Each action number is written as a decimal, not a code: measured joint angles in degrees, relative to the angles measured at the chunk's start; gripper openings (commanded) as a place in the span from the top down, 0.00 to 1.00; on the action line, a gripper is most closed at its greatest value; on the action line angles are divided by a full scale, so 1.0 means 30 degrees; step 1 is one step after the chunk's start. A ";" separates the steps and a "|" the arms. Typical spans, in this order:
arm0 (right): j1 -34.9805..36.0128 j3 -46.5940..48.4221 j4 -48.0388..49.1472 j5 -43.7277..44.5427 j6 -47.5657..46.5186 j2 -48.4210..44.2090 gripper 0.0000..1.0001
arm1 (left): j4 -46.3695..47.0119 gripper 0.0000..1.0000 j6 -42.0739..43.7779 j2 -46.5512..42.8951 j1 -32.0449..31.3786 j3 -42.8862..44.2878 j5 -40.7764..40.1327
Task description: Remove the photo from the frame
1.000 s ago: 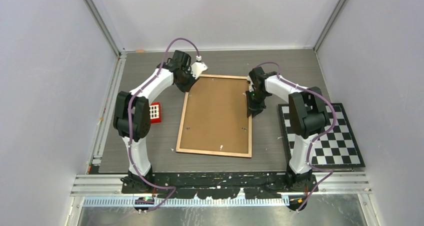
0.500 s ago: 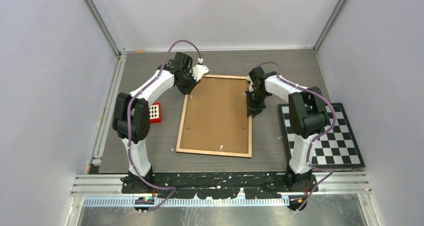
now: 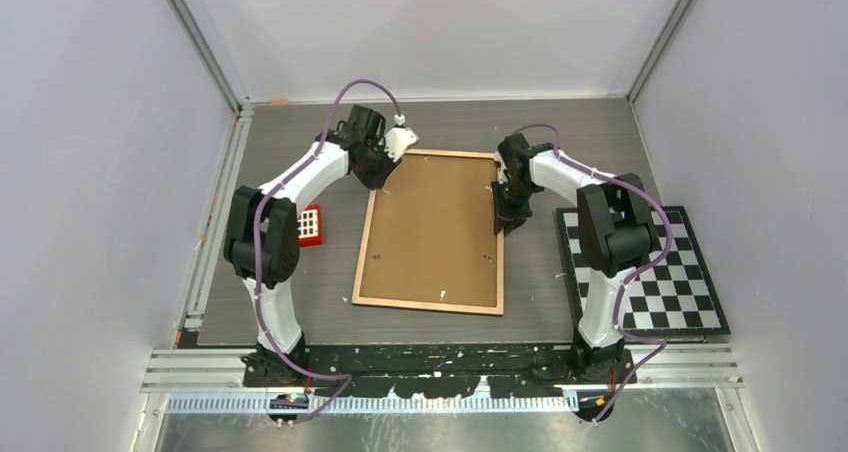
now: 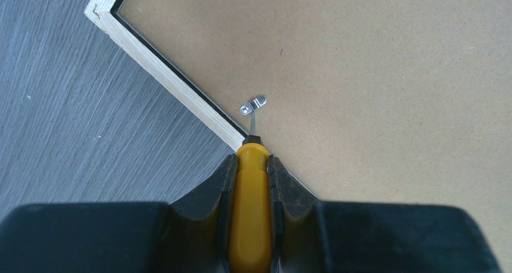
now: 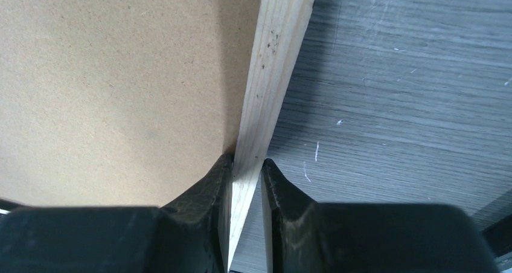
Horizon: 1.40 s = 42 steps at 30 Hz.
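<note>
Pinching frame [image 5: 279,49] edge, right hand [image 5: 247,163]; left hand [image 4: 251,161] clamped on yellow screwdriver [image 4: 252,218], tip at metal clip [image 4: 253,105].

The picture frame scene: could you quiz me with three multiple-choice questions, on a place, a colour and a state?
1. Relative to the frame, the checkerboard lies: A on its left; B on its right; C on top.
2. The tool handle in the left gripper is: A yellow; B blue; C green.
3. The right gripper is: A open in mid-air; B shut on the frame's edge; C holding the checkerboard.
Answers: 1 B, the top view shows it past the frame's right edge. 2 A, yellow shows in its grip. 3 B, it pinches the wooden rim.
</note>
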 measured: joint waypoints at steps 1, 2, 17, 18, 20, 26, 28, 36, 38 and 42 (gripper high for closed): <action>0.0000 0.0000 -0.0007 0.0000 0.0000 0.0000 1.00 | 0.0058 1.00 -0.0109 0.0000 0.0000 0.0000 0.0022; 0.0000 0.0007 -0.0007 0.0000 0.0000 0.0000 1.00 | 0.0087 1.00 -0.0204 0.0000 -0.0007 0.0000 0.0051; -0.0328 0.1967 -0.1727 0.0619 -0.1231 0.1260 1.00 | -0.0423 1.00 -0.1515 -0.0080 0.0095 0.0124 0.1268; -0.0474 0.2426 -0.1996 0.0721 -0.1596 0.1537 0.99 | -0.0634 1.00 -0.1661 -0.0131 0.0189 0.0124 0.1406; -0.0882 0.3679 -0.2492 0.1093 -0.2630 0.2295 1.00 | -0.0911 1.00 -0.1894 -0.0284 0.0393 0.0124 0.1654; -0.1501 0.7927 -0.3599 0.2040 -0.6091 0.4736 1.00 | -0.1333 1.00 -0.2652 -0.1537 0.1545 0.0117 0.1982; -0.1552 0.9508 -0.4102 0.1938 -0.7089 0.5654 0.99 | -0.1319 1.00 -0.2783 -0.2040 0.1858 0.0058 0.2018; -0.0525 1.3304 -0.4954 0.1552 -0.9887 0.7759 1.00 | -0.1384 1.00 -0.3126 -0.3300 0.2222 -0.0838 0.2055; -0.0058 1.3391 -0.4852 0.1428 -1.0506 0.7788 1.00 | -0.1435 1.00 -0.3147 -0.3402 0.2331 -0.1013 0.2091; 0.0525 1.3194 -0.5042 0.0823 -1.1621 0.7774 0.99 | -0.1639 1.00 -0.3147 -0.3548 0.2761 -0.1100 0.2222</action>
